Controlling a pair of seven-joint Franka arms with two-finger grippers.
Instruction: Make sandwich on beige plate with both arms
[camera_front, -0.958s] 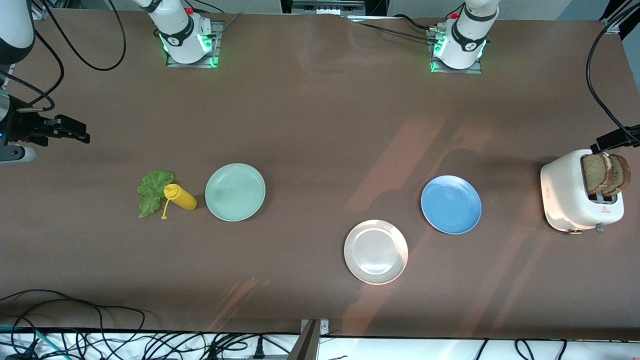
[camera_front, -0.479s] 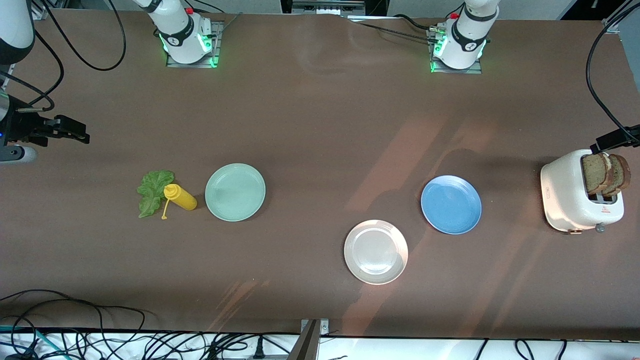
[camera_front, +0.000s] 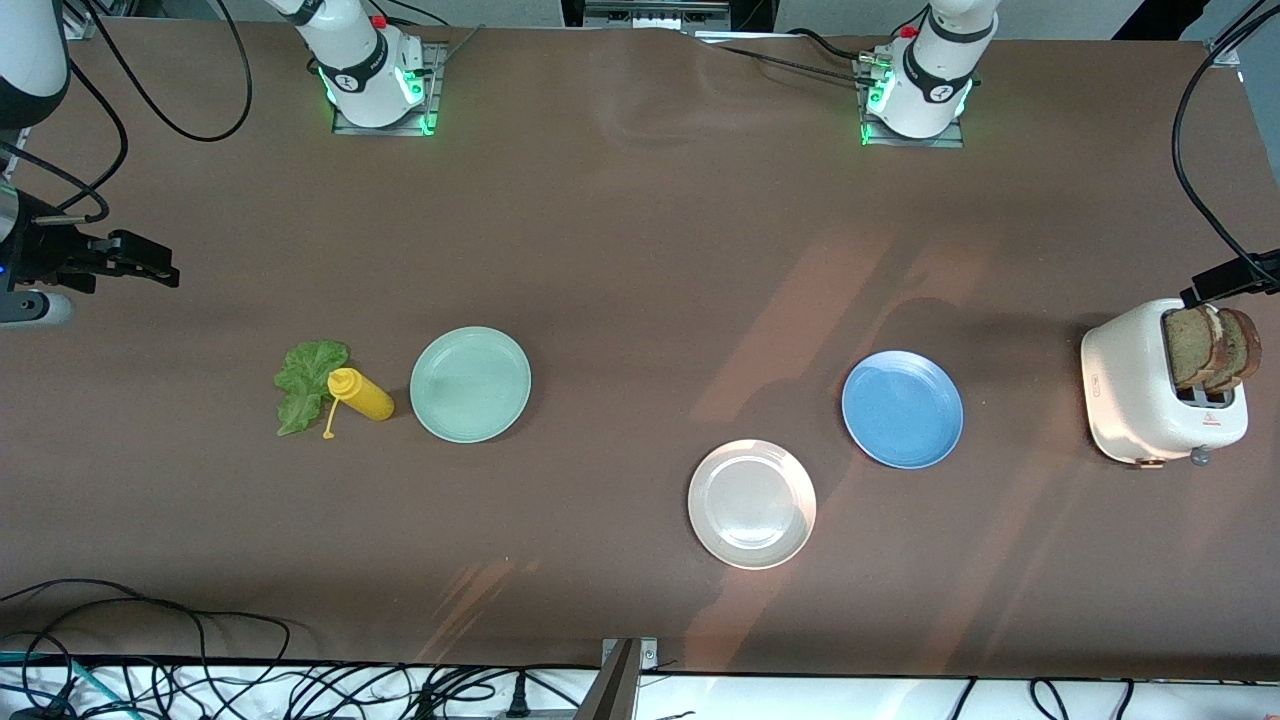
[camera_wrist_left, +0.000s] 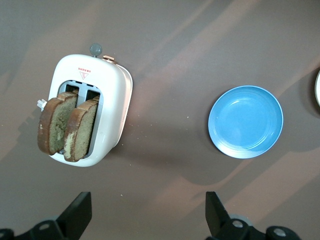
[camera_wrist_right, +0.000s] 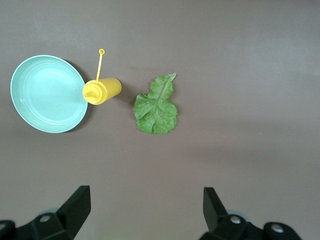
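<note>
From the front, the beige plate (camera_front: 751, 504) lies bare, nearer the camera than the blue plate (camera_front: 902, 408) beside it, and well apart from the green plate (camera_front: 470, 384) toward the right arm's end of the table. No sandwich exists yet: two bread slices (camera_front: 1211, 348) stand upright in the white toaster (camera_front: 1150, 395) at the left arm's end, and the lettuce (camera_front: 304, 385) lies flat on the table, touching or just beside a yellow squeeze bottle (camera_front: 362, 394) next to the green plate. The right gripper (camera_front: 140, 262) hangs over bare table at the right arm's end, empty; the left gripper (camera_front: 1232, 280) barely shows at the frame's edge, over the toaster. In the left wrist view, the left gripper's fingers (camera_wrist_left: 79, 214) stand wide apart with nothing between them, above the table beside the toaster, the slices leaning together in their slots and the blue plate off to one side. In the right wrist view, the right gripper's fingers (camera_wrist_right: 78, 203) are likewise spread and hold nothing, with lettuce, bottle and green plate all below. The task looks to be at its very start, both arms poised above their ingredients. Next, probably, the left arm must drop onto one slice's upper edge, pinch across its thickness and lift straight out of the slot, while the right arm approaches the lettuce clear of the bottle.
</note>
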